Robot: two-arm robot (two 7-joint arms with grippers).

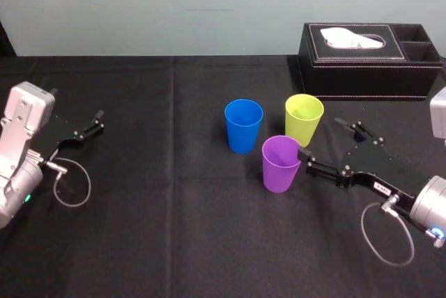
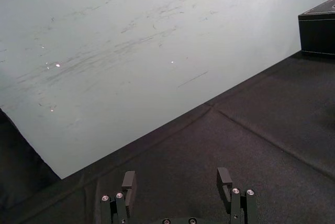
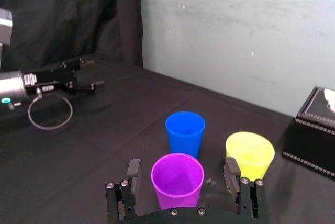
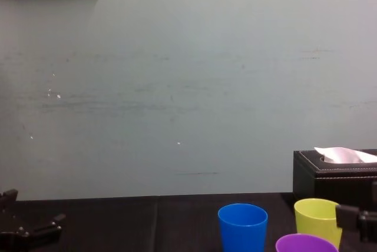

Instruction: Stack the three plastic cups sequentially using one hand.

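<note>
The likeliest slip from here is a knocked cup: the right end effector [image 1: 320, 137] is raised above the counter [image 1: 174, 235] just to the right of the purple cup [image 1: 280, 163]. Its jaws are spread wide and empty, with one jaw tip right at that cup's wall. I cannot tell whether it touches. A light tumbler would probably slide or tip if that jaw pushed on before the cup was centred between the jaws. From the right wrist view the purple cup does line up between them. The other jaw runs close by the yellow-green cup [image 1: 304, 118], which stands just behind and to the right of the purple cup, and it could clip that one while closing. The smooth, tapered walls might also let the cup squirt upward under a hard squeeze. The blue cup [image 1: 243, 125] stands just behind and to the left of the purple cup, near enough to be bumped. All three stand upright and unstacked, mouths up and narrow bases down, with their long axes vertical. The left end effector [image 1: 97, 121] rests well to the left of the purple cup, jaws also wide and holding nothing.
</note>
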